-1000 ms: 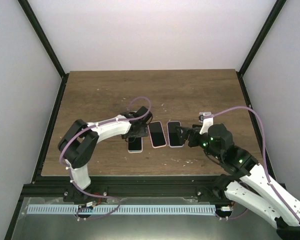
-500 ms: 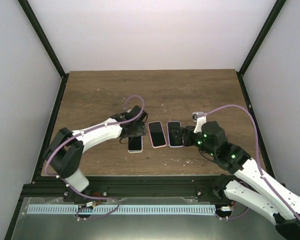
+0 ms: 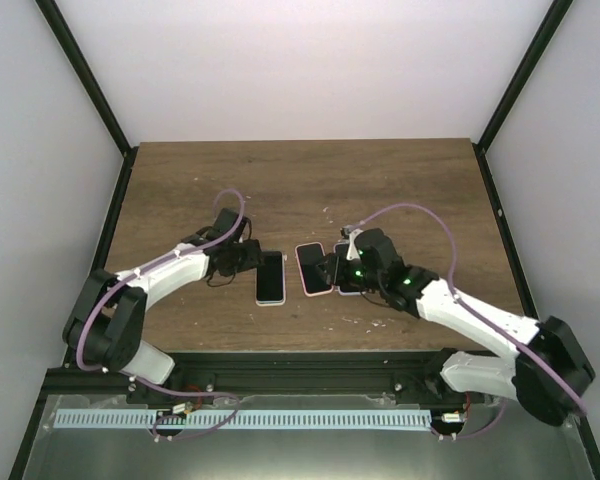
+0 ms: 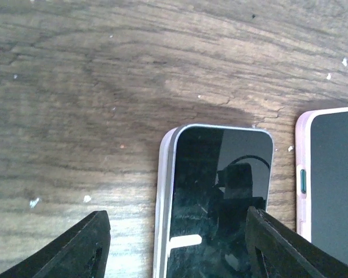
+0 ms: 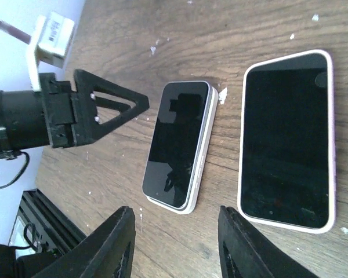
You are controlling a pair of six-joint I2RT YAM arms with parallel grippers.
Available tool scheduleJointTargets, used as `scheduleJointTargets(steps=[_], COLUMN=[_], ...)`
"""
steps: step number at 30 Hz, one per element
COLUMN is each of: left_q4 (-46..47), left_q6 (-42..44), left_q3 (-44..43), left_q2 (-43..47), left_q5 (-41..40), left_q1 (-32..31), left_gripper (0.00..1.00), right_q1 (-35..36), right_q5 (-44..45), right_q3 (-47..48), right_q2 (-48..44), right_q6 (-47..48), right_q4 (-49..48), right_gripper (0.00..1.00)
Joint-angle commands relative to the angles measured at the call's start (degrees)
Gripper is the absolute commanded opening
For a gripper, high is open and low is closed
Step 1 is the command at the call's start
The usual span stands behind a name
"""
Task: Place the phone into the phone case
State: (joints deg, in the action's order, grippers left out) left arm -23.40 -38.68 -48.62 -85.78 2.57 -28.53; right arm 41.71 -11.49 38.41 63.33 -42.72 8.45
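A black-screened phone [image 3: 270, 277] lies flat on the table, resting on a white phone case [image 5: 204, 156] whose rim shows along its side and near end. In the left wrist view the phone [image 4: 217, 185] lies between my left fingers. My left gripper [image 3: 250, 260] is open, just left of the phone, and grips nothing. My right gripper [image 3: 330, 270] is part open well above the table to the phone's right. In the right wrist view the phone [image 5: 177, 142] lies ahead of the right gripper [image 5: 180, 249], with bare wood between its fingers.
A second phone in a pink case [image 3: 314, 268] lies just right of the first; it also shows in the right wrist view [image 5: 287, 139]. A third phone [image 3: 349, 290] is mostly hidden under my right gripper. The table's near edge and black rail [image 3: 280, 355] are close behind.
My left gripper has drawn back to the left off the phone, uncovering it. My right arm has swung left over the right-hand phone toward the pink one. Both jaws have narrowed.
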Motion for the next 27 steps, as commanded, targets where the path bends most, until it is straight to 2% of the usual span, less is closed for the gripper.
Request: scheduleJointTargets(steps=[1,7,12,15,19,27], left_q4=[4.46,8.30,7.03,6.14,4.81,5.95], left_q6=[4.09,4.61,6.59,6.83,6.99,4.66], left_q3=[-0.03,0.99,-0.86,-0.77,-0.57,3.84], left_q2=[-1.82,-3.22,-7.45,-8.51,-8.30,-6.70], left_q5=[6.54,10.77,12.37,11.70,11.75,16.02], left_q1=[2.80,6.74,7.22,7.27,7.26,7.26], left_gripper=[0.65,0.62,0.62,0.58,0.53,0.42], right_q1=[0.50,1.37,1.67,1.75,2.27,3.14], right_q5=[-2.02,-2.02,-3.18,-4.86,-5.99,-6.60], right_q3=[1.38,6.82,11.46,14.51,17.86,18.18], right_q2=[5.90,18.97,27.56,32.22,37.29,43.62], right_q6=[-2.64,-3.09,-3.17,-2.62,-1.61,-1.90], right_q4=[-8.06,-9.78,-11.23,-10.95,-10.01,-11.16], right_gripper=[0.40,0.44,0.44,0.41,0.33,0.27])
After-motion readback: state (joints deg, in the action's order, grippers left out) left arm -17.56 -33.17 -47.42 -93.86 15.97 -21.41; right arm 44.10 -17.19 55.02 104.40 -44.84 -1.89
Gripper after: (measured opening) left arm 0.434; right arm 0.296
